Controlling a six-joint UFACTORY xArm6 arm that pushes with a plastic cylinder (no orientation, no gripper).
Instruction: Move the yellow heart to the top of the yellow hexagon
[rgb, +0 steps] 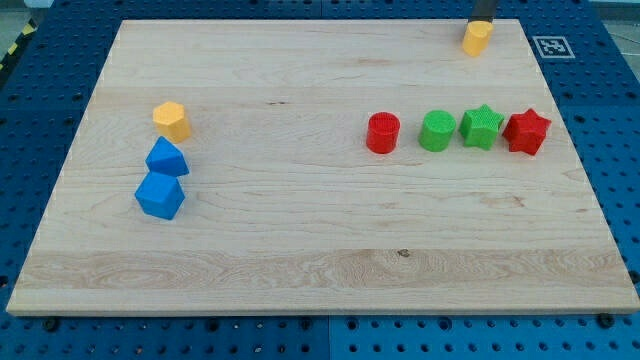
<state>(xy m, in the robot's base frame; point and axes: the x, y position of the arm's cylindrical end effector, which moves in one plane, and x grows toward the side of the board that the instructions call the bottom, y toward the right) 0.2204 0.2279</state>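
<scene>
The yellow heart lies near the board's top edge, at the view's upper right. My tip comes down from the view's top and stands right behind the heart, touching or almost touching its upper side. The yellow hexagon lies far off at the view's left, about a third of the way down the board.
Two blue blocks lie just below the hexagon. A row at the right holds a red cylinder, green cylinder, green star and red star. The wooden board rests on a blue perforated table.
</scene>
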